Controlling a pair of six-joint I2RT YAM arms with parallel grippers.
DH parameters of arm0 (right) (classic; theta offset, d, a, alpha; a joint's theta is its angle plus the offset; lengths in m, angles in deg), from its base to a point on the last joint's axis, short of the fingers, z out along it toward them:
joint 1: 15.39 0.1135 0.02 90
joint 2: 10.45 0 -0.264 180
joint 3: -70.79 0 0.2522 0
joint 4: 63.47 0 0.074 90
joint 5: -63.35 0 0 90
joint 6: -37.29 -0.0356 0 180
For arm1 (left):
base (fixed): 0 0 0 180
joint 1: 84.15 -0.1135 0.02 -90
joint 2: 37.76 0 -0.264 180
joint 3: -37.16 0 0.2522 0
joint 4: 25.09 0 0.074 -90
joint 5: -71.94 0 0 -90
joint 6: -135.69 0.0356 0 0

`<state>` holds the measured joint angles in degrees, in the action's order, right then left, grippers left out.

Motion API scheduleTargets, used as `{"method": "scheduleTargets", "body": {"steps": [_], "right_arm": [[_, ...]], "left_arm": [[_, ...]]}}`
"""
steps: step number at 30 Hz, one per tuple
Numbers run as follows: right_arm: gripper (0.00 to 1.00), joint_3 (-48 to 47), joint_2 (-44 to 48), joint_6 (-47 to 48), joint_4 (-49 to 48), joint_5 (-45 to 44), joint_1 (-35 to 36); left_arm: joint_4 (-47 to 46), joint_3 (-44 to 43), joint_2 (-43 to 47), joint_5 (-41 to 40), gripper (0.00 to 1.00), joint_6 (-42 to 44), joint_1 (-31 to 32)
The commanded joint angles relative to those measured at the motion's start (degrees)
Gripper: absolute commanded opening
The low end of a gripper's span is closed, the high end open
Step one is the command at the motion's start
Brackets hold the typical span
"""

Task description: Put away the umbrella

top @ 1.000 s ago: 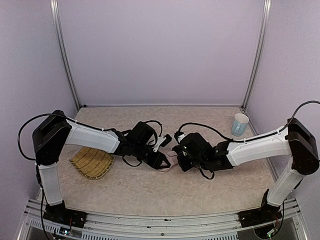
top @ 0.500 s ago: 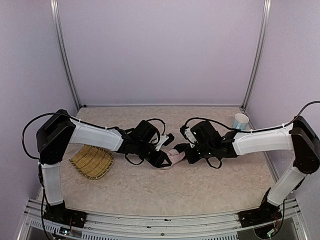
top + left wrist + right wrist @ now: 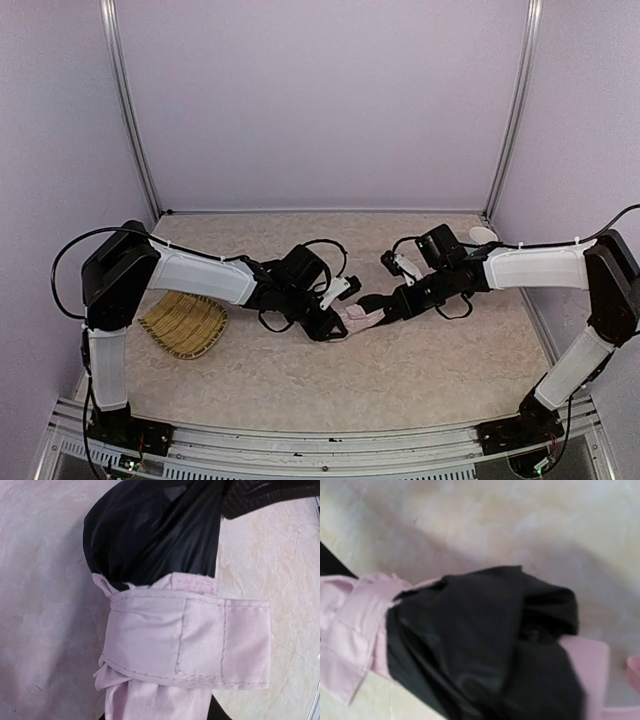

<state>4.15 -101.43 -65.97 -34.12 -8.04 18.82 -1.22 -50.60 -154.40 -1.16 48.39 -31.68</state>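
The umbrella (image 3: 358, 318) lies folded at the middle of the table, a pale pink bundle with black lining. In the left wrist view its pink strap (image 3: 190, 635) wraps the canopy, and black lining bulges beyond it. My left gripper (image 3: 335, 322) is shut on the pink end, its fingers almost wholly hidden by fabric. My right gripper (image 3: 392, 306) meets the black end from the right. It is shut on the black lining (image 3: 470, 645), which fills the lower part of the right wrist view. The shaft and handle are hidden.
A woven straw tray (image 3: 183, 325) lies at the left, under the left arm's elbow. A pale cup (image 3: 483, 235) stands at the back right, partly behind the right arm. Walls and metal posts close in the back and both sides.
The right arm has swung back and to the right while its gripper closed. The left gripper stayed almost in place with the umbrella, which now stretches between the two.
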Motion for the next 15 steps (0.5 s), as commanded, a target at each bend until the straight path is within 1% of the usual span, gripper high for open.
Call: {"method": "scheduleTargets", "body": {"steps": [1,4,7,11,13,15], "right_arm": [[0.01,-1.85,4.52,2.95,1.14,-10.71,-7.35],[0.00,-1.04,4.47,4.49,2.95,-18.10,-8.08],[0.01,-1.31,3.35,5.08,3.63,-20.72,-8.17],[0.16,-2.01,3.10,5.84,3.74,-17.14,-8.14],[0.21,-2.03,3.62,5.87,4.11,-16.85,-8.18],[0.26,-2.73,4.17,5.95,5.33,-18.39,-8.19]], "left_arm": [[14.44,2.57,-1.06,1.77,0.00,6.00,0.73],[14.46,2.37,-0.51,2.91,0.00,6.12,0.44],[14.41,1.82,-0.11,4.49,0.00,6.51,0.44],[14.37,1.74,0.10,4.63,0.00,6.56,0.44],[14.37,1.78,0.01,4.48,0.00,6.57,0.44],[14.36,1.78,-0.28,4.15,0.00,6.49,0.44]]}}
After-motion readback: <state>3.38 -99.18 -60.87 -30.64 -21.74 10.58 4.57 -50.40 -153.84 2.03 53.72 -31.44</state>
